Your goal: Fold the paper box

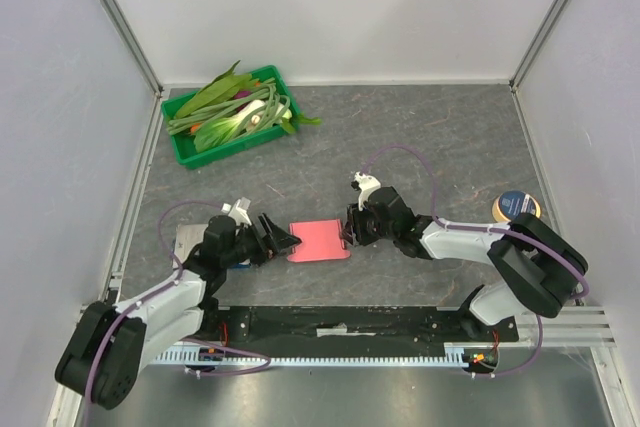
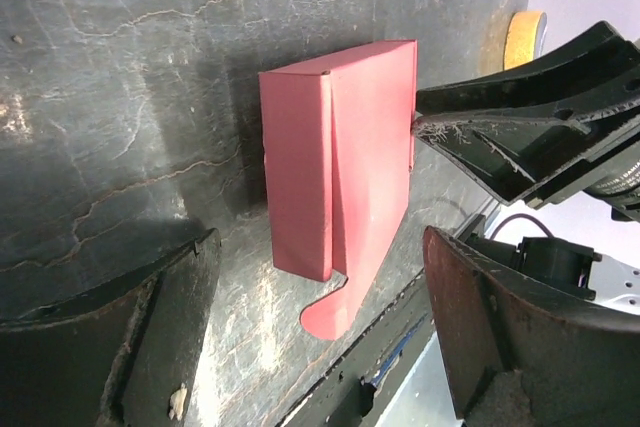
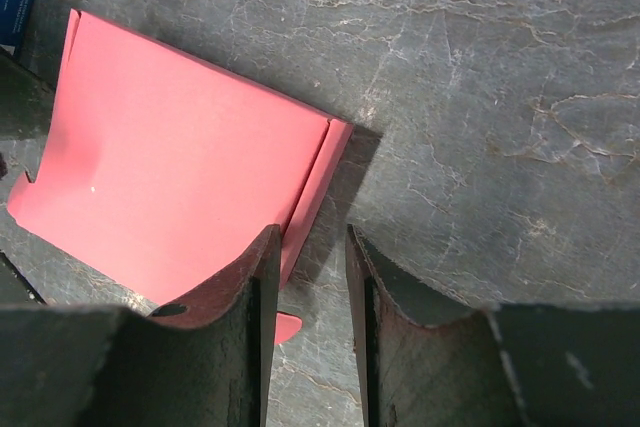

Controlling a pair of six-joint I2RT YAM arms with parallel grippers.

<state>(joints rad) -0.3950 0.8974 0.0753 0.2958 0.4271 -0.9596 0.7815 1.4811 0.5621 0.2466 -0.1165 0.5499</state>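
Left end effector (image 1: 282, 237) spread; right end effector (image 1: 348, 232) at paper box (image 1: 320, 242), grip unclear; tray (image 1: 215, 156) holds vegetables (image 1: 235, 107).

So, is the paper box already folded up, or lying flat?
Partly folded. The paper box has one side panel creased and raised, but a rounded tab sticks out loose.

paper box (image 1: 320, 242) between left tool (image 1: 283, 240) and right tool (image 1: 350, 232), tray (image 1: 172, 127) behind at left
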